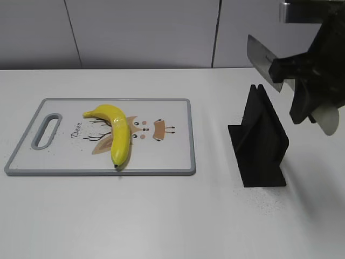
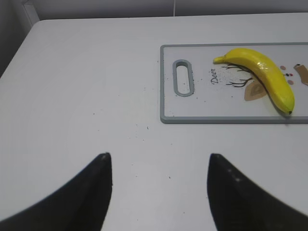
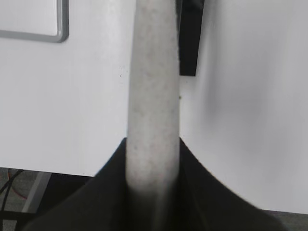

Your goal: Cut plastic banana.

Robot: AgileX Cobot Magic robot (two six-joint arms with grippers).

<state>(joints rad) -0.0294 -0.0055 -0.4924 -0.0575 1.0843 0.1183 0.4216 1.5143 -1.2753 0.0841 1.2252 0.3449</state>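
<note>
The plastic banana (image 1: 118,129) lies on a white cutting board (image 1: 167,156) with a grey rim and a deer print, its dark tip pointing toward the front edge. It also shows in the left wrist view (image 2: 264,77). My right gripper (image 1: 294,67) is shut on the pale grey handle of a knife (image 3: 153,86) and holds it in the air above the black knife stand (image 1: 261,140). The steel blade (image 1: 261,60) points left and up. My left gripper (image 2: 159,163) is open and empty over bare table, left of the board (image 2: 192,113).
The black knife stand sits right of the board, and its top shows in the right wrist view (image 3: 188,43). The board's corner (image 3: 60,33) shows there too. The table's front edge (image 3: 48,168) is near the right gripper. Small dark specks dot the table.
</note>
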